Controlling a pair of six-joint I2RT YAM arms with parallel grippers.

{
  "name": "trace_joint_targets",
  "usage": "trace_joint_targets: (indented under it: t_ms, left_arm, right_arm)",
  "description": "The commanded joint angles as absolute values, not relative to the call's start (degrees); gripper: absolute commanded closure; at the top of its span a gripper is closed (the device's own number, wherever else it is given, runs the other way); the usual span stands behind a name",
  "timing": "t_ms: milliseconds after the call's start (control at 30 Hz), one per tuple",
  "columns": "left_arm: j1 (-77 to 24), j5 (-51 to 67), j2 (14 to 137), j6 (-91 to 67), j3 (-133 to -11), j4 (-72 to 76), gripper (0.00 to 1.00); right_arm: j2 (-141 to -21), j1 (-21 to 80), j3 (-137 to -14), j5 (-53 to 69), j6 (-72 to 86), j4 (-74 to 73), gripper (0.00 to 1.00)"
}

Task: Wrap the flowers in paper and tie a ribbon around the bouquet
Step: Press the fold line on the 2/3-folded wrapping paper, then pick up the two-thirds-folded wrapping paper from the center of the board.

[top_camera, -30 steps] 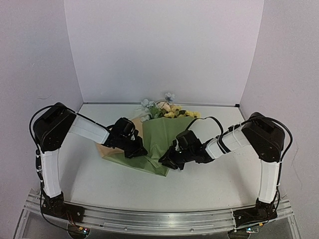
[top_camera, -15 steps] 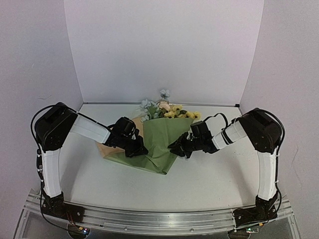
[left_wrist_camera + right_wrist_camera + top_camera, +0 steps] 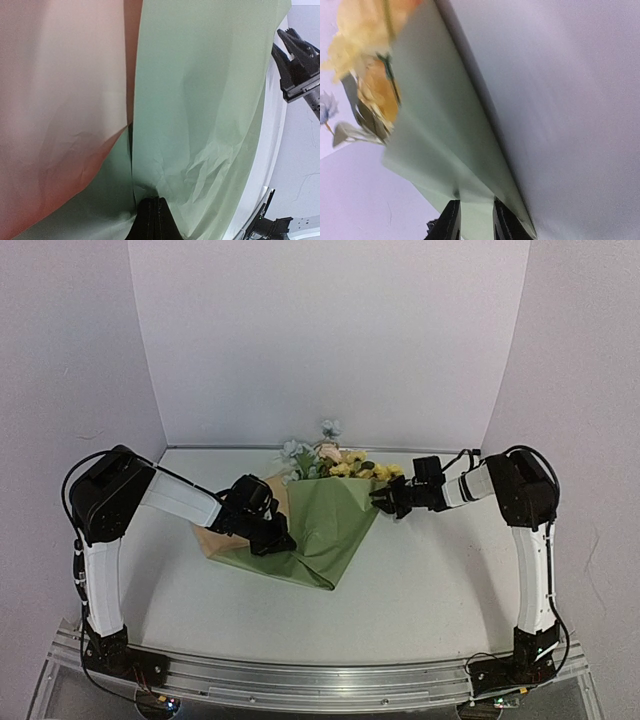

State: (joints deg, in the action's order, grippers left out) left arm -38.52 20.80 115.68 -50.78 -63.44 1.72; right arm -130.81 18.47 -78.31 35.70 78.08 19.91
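The olive-green paper (image 3: pixel 320 530) lies folded over the flowers (image 3: pixel 330 462), whose blue, yellow and pink blooms stick out at its far edge. Its tan reverse (image 3: pixel 215 540) shows at the left. My left gripper (image 3: pixel 272 540) is shut, its tips (image 3: pixel 155 212) pressed onto the paper (image 3: pixel 200 100) at a fold line. My right gripper (image 3: pixel 385 502) is at the paper's far right corner, beside the yellow blooms. Its fingers (image 3: pixel 451 222) stand apart, astride the paper's edge (image 3: pixel 435 125), with blooms (image 3: pixel 370 60) beyond. The ribbon is out of view.
White walls close in the white table (image 3: pixel 420 590) at the back and both sides. A metal rail (image 3: pixel 320 680) carrying the arm bases runs along the near edge. The right gripper (image 3: pixel 297 65) shows at the edge of the left wrist view.
My right gripper has travelled from the paper's near tip along its right edge to the far corner by the blooms, and that flap now lies spread wider. The left gripper has stayed put.
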Motion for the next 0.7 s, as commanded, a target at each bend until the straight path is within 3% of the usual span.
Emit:
trace_joint_targets:
  t_ms: [0,167,367,667]
  left_arm:
    - [-37.97,16.57,117.85,-49.48,-62.22,-6.17,1.00]
    - [-38.06,16.59,116.16,-48.92,-62.75,-5.87,1.00]
    - [-38.78,16.97,113.30,-48.51,-64.07,-4.96,0.99]
    - [-39.00,18.04,108.62,-49.35,-64.31,-3.16,0.97]
  right_arm:
    - [-131.54,16.98,-84.77,33.89,76.11,11.92,0.75]
    - [-121.58,19.10,-86.48,29.76,62.70,-3.75,0.71]
    - [-109.13,28.31,-80.28,23.41,54.11,-11.45,0.69]
    - [-109.50,43.94,-75.67,18.39,50.96,-11.61,0.70]
